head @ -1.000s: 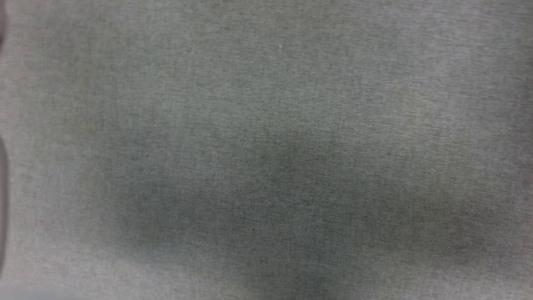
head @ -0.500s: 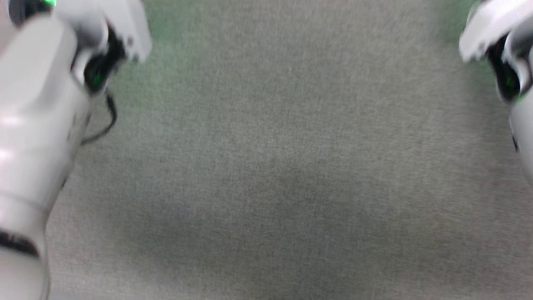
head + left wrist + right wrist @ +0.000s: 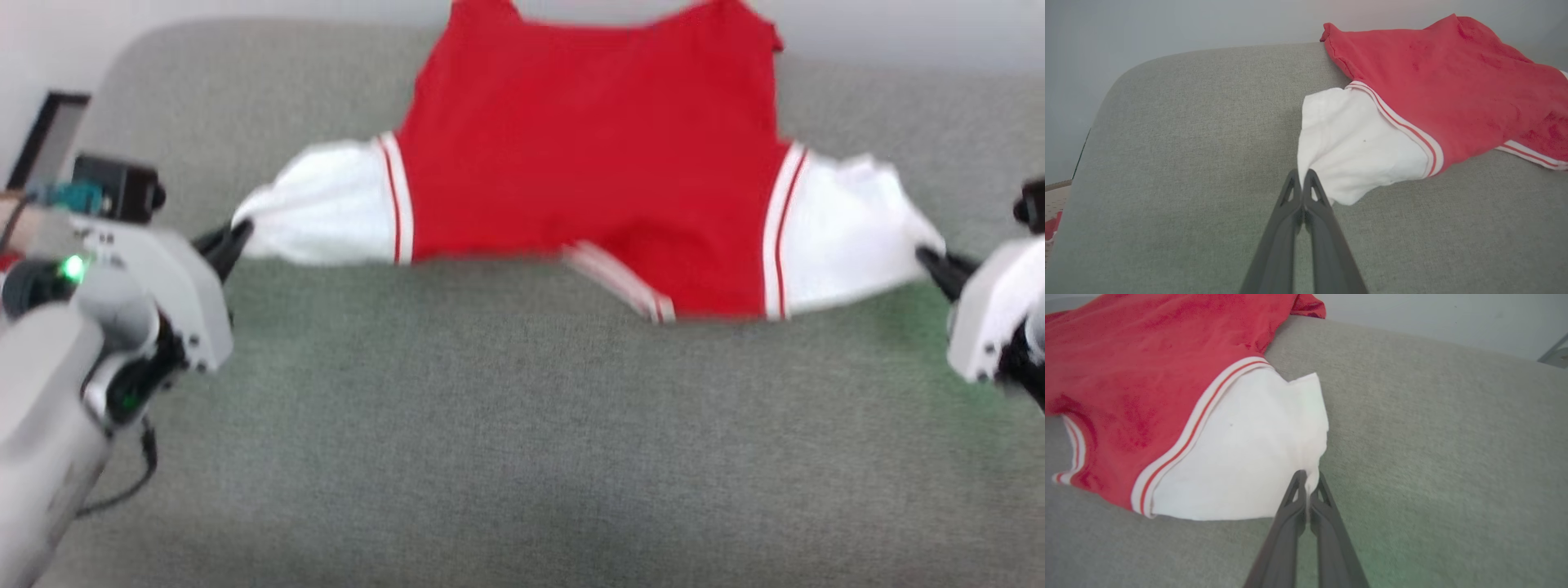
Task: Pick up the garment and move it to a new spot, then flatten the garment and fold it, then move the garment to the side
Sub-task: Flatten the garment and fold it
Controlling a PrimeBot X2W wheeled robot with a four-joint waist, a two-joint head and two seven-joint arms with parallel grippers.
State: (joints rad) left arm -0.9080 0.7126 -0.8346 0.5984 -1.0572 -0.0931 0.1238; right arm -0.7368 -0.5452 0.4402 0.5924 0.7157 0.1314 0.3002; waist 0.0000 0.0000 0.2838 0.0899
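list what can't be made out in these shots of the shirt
shirt: far edge partly cut off by the head view's top edge; that view is also blurred, so fine fabric detail is lost.
shirt's underside: hidden against the grey cushion in every view.
red-and-white thing: cut off by the left wrist view's left edge, unidentifiable.

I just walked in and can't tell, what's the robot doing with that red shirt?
The robot has the red garment spread on a grey fabric surface. Its left gripper is shut on the end of one white sleeve, and its right gripper on the other sleeve, with the shirt stretched between them. It is not folded yet.
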